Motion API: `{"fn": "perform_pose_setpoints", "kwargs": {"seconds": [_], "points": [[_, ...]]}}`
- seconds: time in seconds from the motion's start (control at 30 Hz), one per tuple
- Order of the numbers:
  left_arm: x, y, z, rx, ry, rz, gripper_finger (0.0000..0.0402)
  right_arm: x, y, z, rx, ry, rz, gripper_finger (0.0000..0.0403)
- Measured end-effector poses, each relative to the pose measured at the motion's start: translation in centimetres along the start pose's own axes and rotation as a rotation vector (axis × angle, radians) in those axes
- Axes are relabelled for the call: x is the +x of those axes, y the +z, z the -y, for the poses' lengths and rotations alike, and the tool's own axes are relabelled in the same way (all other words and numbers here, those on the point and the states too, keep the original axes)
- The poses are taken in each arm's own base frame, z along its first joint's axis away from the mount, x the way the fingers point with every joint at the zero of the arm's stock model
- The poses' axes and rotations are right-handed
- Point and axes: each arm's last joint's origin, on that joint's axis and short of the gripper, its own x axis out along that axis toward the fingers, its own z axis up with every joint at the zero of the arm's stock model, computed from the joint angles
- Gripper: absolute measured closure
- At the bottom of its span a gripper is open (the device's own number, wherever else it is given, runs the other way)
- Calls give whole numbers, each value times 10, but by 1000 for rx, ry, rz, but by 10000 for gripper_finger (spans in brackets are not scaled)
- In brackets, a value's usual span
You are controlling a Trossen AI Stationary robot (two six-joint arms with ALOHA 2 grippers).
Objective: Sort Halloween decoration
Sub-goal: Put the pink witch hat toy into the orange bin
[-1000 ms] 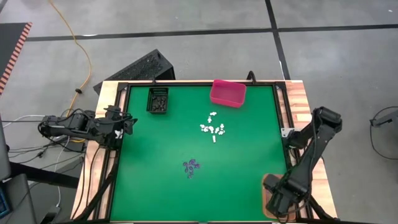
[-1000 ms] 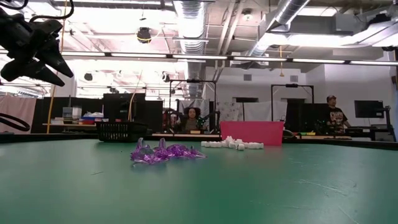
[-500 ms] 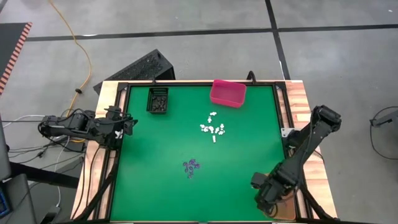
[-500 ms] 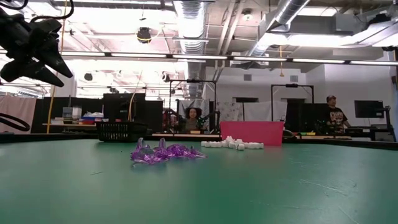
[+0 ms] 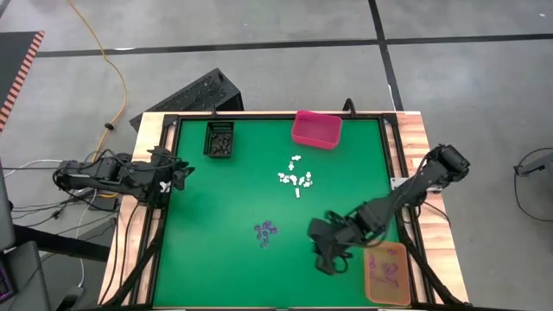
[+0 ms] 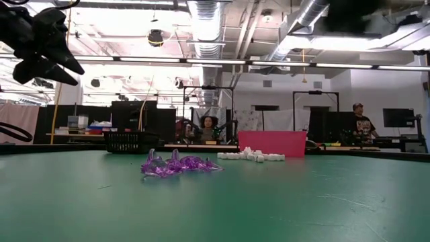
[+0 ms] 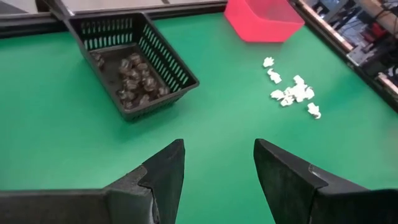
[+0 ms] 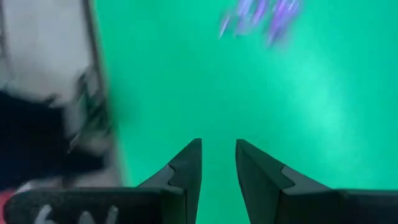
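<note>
Green worktop, black bin upper left, pink bin top centre, orange bin lower right, white trinkets centre, purple trinkets below them unobstructed, right end effector empty, slightly parted, moved left off the orange bin toward purple, left end effector spread at left edge.

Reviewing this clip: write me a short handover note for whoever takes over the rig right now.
Right gripper: open, empty, above the mat's near right part, next to the purple trinkets.
Left gripper: open, empty, waiting at the mat's left edge.
Done: black trinkets lie in the black basket; some purple pieces sit in the orange bin at the near right corner.
Left: the purple cluster on the mat goes to the orange bin; the white trinkets at mid-table are unsorted, probably for the pink bin at the far edge.
</note>
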Motion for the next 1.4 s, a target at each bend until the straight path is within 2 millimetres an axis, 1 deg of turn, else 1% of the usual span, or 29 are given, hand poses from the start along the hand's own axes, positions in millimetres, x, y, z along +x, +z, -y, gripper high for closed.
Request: {"fn": "perform_pose_setpoints", "kwargs": {"seconds": [0.1, 0.17, 0.3, 0.4, 0.5, 0.67, 0.77, 0.9, 1.1, 1.23, 1.4], "points": [[0, 0, 0, 6, 2, 1, 219, 17, 13, 7, -74, -84, 102, 275], [0, 0, 0, 8, 7, 4, 219, 35, 20, 11, -124, -115, 121, 275], [0, 0, -1, 9, 9, 4, 219, 74, 35, 17, -170, -103, 177, 275], [0, 0, -1, 10, 10, 4, 219, 98, 43, 26, -154, -102, 195, 265], [0, 0, -1, 11, 11, 4, 219, 114, 46, 36, -88, -112, 186, 244], [0, 0, -1, 11, 12, 3, 219, 129, 46, 45, -50, -145, 167, 206], [0, 0, -1, 12, 13, 3, 219, 139, 44, 46, -45, -137, 175, 197], [0, 0, -1, 12, 13, 2, 219, 150, 40, 48, -21, -147, 161, 199], [0, 0, -1, 12, 13, 3, 219, 149, 39, 55, -18, -224, 153, 216], [0, 0, -1, 13, 13, 2, 219, 149, 44, 59, 8, -223, 171, 225], [0, 0, -1, 13, 14, 2, 219, 150, 47, 63, 23, -227, 178, 226]]}}
